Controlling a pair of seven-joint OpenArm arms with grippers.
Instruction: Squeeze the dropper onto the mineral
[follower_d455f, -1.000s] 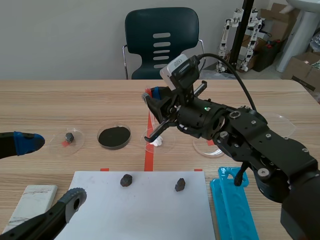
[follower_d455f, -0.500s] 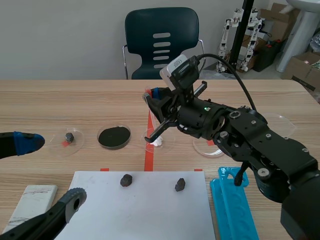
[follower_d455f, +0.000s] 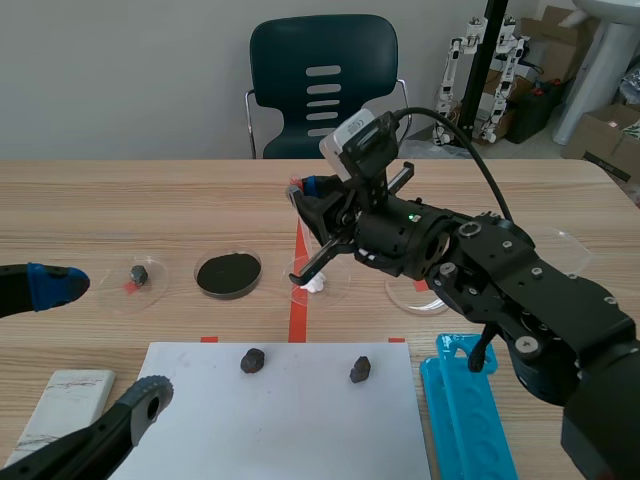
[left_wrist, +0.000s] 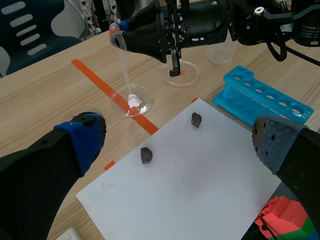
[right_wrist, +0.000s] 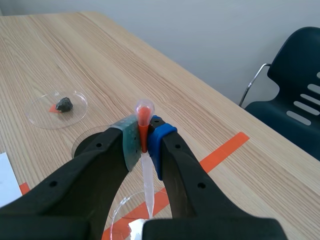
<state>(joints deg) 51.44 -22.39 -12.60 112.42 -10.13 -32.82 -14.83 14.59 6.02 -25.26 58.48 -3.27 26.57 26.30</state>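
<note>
My right gripper (follower_d455f: 305, 190) is shut on a clear dropper (follower_d455f: 294, 188) with an orange bulb, squeezed between its pads (right_wrist: 131, 142). The dropper (right_wrist: 146, 177) points down, and its tip hangs just over a white mineral lump (follower_d455f: 313, 284) in a clear petri dish (follower_d455f: 338, 282) lying on the orange tape. The left wrist view shows the dropper stem (left_wrist: 123, 70) ending at the white mineral (left_wrist: 134, 101). My left gripper (follower_d455f: 95, 345) stands open at the near left, above the paper's corner, with nothing between its fingers (left_wrist: 82, 137).
A dish of dark powder (follower_d455f: 228, 272) and a dish with a small dark stone (follower_d455f: 139, 273) lie to the left. Two dark stones (follower_d455f: 253, 360) (follower_d455f: 360, 369) rest on white paper (follower_d455f: 300, 420). A blue tube rack (follower_d455f: 465, 410), another clear dish (follower_d455f: 415, 295) and a white block (follower_d455f: 60, 400) are nearby.
</note>
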